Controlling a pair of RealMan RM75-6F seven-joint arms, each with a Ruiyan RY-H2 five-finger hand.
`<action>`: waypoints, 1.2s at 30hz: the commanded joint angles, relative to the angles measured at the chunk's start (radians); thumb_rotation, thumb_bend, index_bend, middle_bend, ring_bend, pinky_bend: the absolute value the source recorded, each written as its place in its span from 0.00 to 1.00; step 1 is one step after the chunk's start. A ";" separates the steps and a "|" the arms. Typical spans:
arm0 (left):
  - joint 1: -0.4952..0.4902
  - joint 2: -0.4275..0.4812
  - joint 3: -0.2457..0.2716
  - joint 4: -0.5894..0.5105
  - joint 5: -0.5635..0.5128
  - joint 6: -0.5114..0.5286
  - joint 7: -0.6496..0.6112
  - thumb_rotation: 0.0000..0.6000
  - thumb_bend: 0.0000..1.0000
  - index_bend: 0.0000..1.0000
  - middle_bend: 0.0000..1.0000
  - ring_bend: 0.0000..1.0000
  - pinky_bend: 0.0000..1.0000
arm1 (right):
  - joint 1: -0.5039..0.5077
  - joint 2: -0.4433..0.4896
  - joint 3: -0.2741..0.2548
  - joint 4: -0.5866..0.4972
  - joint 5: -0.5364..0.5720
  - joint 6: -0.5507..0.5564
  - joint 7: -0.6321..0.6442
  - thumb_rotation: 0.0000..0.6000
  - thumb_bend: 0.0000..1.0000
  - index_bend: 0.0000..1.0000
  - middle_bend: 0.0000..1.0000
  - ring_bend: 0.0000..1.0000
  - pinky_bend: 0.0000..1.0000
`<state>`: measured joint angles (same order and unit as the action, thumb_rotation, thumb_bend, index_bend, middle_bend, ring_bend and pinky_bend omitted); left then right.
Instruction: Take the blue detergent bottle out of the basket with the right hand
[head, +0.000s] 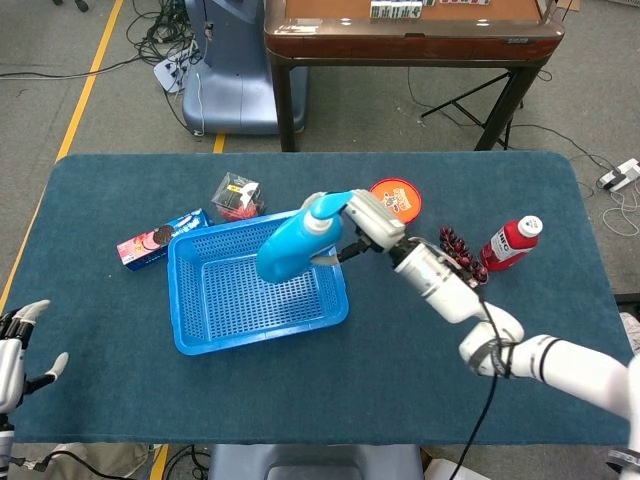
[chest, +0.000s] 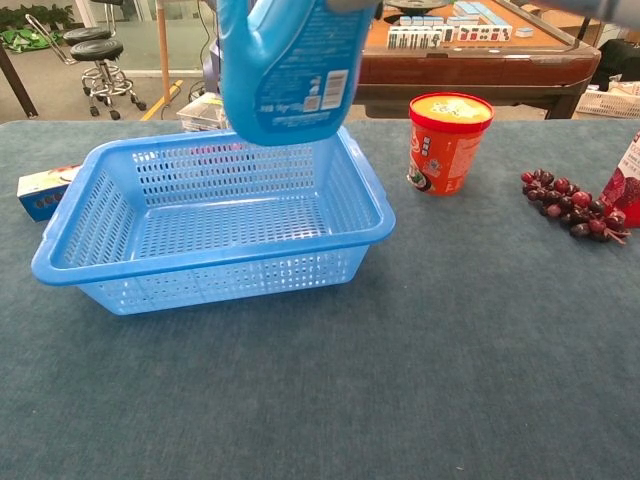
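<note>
My right hand (head: 368, 222) grips the blue detergent bottle (head: 296, 245) near its top and holds it in the air above the right rear part of the blue basket (head: 190, 300). In the chest view only the bottle's lower body (chest: 290, 70) shows, hanging above the basket's far rim (chest: 215, 150); the hand itself is cut off by the top edge. Nothing lies inside the basket. My left hand (head: 18, 350) hovers above table height at the near left edge of the table, fingers apart and holding nothing.
An orange-red cup (head: 396, 205) stands just right of the held bottle. A bunch of dark grapes (head: 462, 257) and a red bottle (head: 512, 243) lie further right. A cookie box (head: 158, 238) and a small clear plastic box (head: 237, 196) sit behind the basket's left side.
</note>
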<state>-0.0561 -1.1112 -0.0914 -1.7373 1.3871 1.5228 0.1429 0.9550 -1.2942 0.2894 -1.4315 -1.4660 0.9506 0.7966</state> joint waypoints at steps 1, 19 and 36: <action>-0.002 -0.002 0.000 -0.001 0.002 -0.001 0.002 1.00 0.29 0.19 0.19 0.16 0.13 | -0.088 0.138 -0.045 -0.114 -0.001 0.006 0.059 1.00 0.33 0.63 0.51 0.50 0.57; -0.010 -0.011 0.004 -0.017 0.016 -0.003 0.028 1.00 0.29 0.19 0.19 0.16 0.13 | -0.289 0.302 -0.271 -0.171 -0.129 0.030 0.249 1.00 0.33 0.63 0.50 0.50 0.57; -0.020 -0.018 0.006 -0.029 0.010 -0.017 0.054 1.00 0.29 0.19 0.19 0.16 0.13 | -0.272 0.282 -0.371 -0.088 -0.173 -0.108 0.322 1.00 0.32 0.45 0.34 0.37 0.55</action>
<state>-0.0756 -1.1290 -0.0858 -1.7664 1.3969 1.5062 0.1972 0.6797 -1.0089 -0.0776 -1.5230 -1.6351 0.8470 1.1145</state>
